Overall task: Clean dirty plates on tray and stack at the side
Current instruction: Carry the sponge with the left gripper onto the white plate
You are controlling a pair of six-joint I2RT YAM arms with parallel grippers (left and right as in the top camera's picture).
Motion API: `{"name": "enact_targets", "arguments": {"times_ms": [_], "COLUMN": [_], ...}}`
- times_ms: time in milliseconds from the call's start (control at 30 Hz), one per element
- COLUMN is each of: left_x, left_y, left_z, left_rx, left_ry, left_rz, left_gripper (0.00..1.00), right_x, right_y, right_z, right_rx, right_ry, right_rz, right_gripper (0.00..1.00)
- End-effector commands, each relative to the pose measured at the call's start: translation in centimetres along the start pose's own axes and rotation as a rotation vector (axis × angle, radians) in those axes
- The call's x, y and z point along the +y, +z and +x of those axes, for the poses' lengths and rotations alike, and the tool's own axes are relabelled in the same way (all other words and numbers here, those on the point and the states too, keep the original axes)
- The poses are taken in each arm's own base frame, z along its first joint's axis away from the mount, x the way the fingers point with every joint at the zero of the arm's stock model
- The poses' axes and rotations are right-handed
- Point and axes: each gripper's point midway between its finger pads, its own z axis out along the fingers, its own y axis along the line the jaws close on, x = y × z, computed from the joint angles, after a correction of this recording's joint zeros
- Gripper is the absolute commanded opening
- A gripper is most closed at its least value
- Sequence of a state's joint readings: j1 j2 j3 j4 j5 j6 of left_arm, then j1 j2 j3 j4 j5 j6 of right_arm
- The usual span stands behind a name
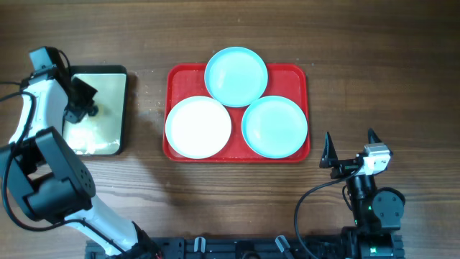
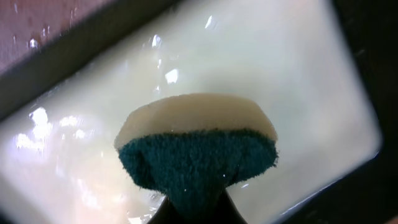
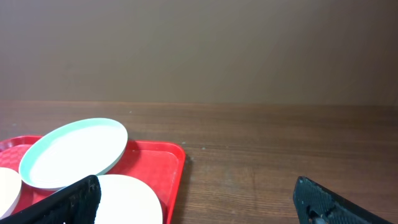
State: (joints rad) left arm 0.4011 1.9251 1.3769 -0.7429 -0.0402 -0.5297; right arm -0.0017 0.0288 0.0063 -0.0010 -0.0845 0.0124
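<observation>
No text, label, brand, number or sign can be read in any of the three views.

You're at a lab-style robot bench: a wooden table (image 1: pixel 374 86), a left arm (image 1: pixel 43 180) and right arm (image 1: pixel 370 205) at its near edge, a loose cable (image 1: pixel 305 201), and a plain brown wall (image 3: pixel 199 50) beyond.
</observation>
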Motion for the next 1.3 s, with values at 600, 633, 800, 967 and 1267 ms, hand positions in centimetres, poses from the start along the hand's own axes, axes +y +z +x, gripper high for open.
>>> {"name": "enact_targets", "arguments": {"times_ms": [600,633,800,967,1267], "left_x": [-9.3,-9.7,-12.1,-13.1,-12.8], "left_y": [-22.6,-23.9,-20.7,-9.9,-1.9], "left_z": [0.2,1.5,14.0,24.6,28.4], "left_rx": [-0.271,-0.273,0.054,0.186,0.187], "left_ry": [0.210,0.236,0.440,0.695,0.825], "left_rz": [0.673,0.691,0.623,0.390,0.181], "left_gripper": [0.04,0.04,0.04,0.04,0.04], "right_x": [-0.3,-0.3,-0.3,-0.3,-0.5], "right_y": [0.0,0.0,0.0,0.0,0.0], "right_z": [-0.1,-0.1,-0.1,-0.1,-0.1], "right_rx": [-0.006,-0.007,-0.006,-0.006,-0.005], "right_ry": [-0.013,-0.013,-0.012,-0.013,-0.076], "right_rz": [0.015,0.015,0.015,0.015,0.030], "right_gripper": [1.00,1.00,1.00,1.00,1.00]}}
